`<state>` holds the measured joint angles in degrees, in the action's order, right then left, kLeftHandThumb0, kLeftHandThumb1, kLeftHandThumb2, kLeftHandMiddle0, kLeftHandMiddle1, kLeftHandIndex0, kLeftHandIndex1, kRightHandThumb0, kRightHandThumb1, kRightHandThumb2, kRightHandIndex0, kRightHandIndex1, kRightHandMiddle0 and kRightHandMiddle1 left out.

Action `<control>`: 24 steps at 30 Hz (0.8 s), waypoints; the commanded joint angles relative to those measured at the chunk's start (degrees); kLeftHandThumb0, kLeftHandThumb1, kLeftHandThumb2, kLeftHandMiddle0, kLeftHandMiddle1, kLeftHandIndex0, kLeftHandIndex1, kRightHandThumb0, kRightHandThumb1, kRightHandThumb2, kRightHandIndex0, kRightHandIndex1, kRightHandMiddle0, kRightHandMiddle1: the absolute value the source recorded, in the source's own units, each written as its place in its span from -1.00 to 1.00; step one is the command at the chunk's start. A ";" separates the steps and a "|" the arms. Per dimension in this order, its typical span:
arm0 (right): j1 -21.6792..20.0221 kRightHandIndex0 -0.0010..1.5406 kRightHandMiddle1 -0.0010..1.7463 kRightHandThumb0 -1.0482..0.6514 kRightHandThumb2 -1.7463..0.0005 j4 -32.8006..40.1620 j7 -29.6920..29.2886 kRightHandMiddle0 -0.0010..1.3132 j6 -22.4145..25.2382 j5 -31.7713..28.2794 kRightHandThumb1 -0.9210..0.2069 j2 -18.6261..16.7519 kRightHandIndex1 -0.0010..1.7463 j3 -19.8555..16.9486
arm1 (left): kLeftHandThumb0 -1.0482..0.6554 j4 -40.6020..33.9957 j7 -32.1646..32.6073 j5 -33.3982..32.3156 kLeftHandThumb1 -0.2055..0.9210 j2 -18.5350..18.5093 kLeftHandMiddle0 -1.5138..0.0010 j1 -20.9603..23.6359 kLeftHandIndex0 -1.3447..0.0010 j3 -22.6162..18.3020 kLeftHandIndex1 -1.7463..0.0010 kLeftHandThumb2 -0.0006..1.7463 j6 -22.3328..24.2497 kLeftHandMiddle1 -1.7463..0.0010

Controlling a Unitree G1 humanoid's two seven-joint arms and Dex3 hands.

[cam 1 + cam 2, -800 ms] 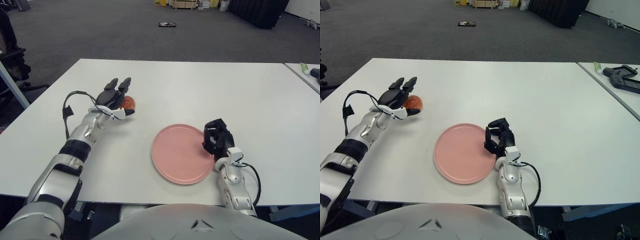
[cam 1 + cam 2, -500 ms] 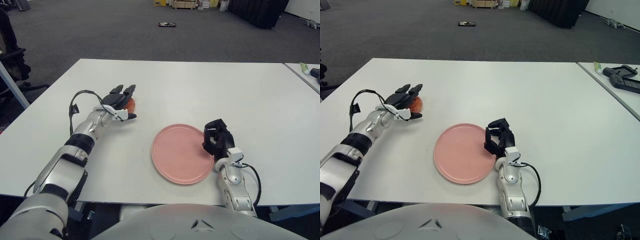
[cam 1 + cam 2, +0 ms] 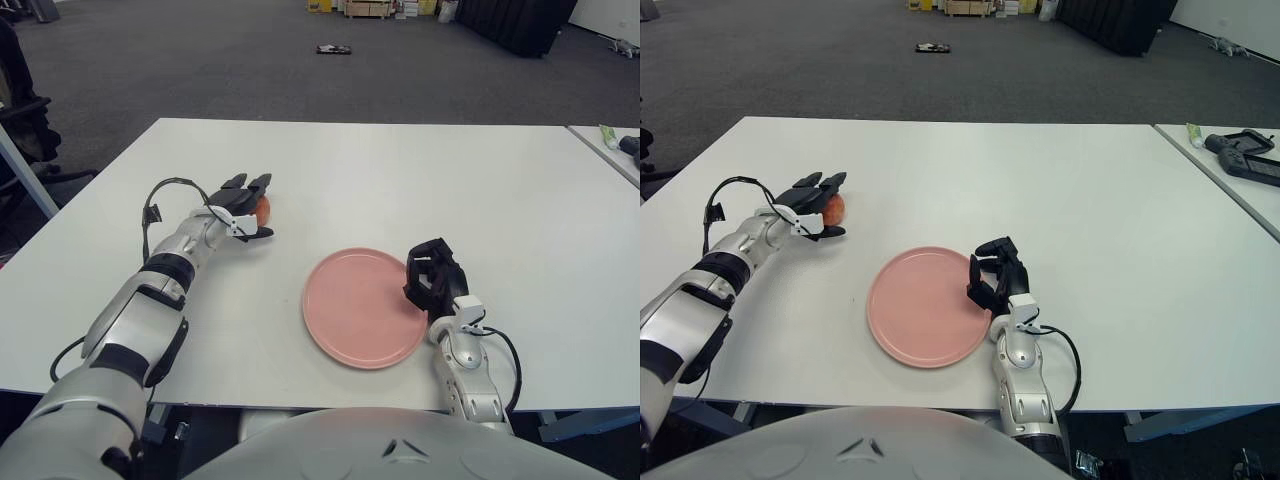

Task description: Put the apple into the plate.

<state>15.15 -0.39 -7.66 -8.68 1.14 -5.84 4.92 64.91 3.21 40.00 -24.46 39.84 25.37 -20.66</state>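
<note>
A red-orange apple (image 3: pixel 263 209) sits on the white table (image 3: pixel 400 180) at the left. My left hand (image 3: pixel 254 207) reaches over it, with two fingers stretched above the apple and the thumb below its near side. The fingers are spread, not closed on it, and they hide most of the apple. A pink plate (image 3: pixel 360 310) lies empty near the table's front edge, to the right of the apple. My right hand (image 3: pixel 430 280) rests with curled fingers at the plate's right rim and holds nothing.
A second table at the far right carries a green tube (image 3: pixel 608 136) and a black device (image 3: pixel 1243 150). A dark chair (image 3: pixel 25 120) stands off the table's left side. The table's front edge runs just below the plate.
My left hand has moved down and slightly to the right, so the spread fingers now lie closer over the apple. The apple, the plate and my right hand have not moved.
</note>
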 commanded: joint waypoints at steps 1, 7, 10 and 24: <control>0.43 -0.39 1.00 -0.22 -0.01 0.22 -0.03 -0.47 1.30 -0.22 -0.55 -1.02 0.97 0.16 | -0.99 1.88 -2.48 -0.21 0.72 0.95 1.00 0.09 1.00 1.12 1.00 -0.35 0.57 1.00; 0.57 -0.40 1.00 -0.22 -0.01 0.36 -0.38 -0.46 1.39 0.25 -0.54 -0.85 0.95 0.12 | -0.93 5.16 -2.30 -0.50 0.67 2.33 0.99 1.10 1.00 1.79 0.83 -0.28 2.42 0.99; 0.72 -0.37 1.00 -0.22 -0.03 0.37 -0.62 -0.45 0.67 0.04 -0.53 -1.02 0.94 -0.14 | -0.91 7.52 -0.57 -0.13 0.66 2.98 0.94 1.31 1.00 2.40 0.55 -0.27 4.00 0.95; 1.60 -0.32 1.00 -0.23 -0.06 1.51 -1.68 -0.43 0.14 0.82 -0.49 -0.43 0.94 -0.62 | -0.32 10.97 12.54 0.07 0.00 4.78 0.93 -1.08 0.56 4.08 -0.93 0.33 7.85 -0.87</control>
<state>16.38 0.77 -8.71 -8.76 1.31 -5.81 4.68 73.72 15.43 39.18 -20.19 42.03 28.59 -14.54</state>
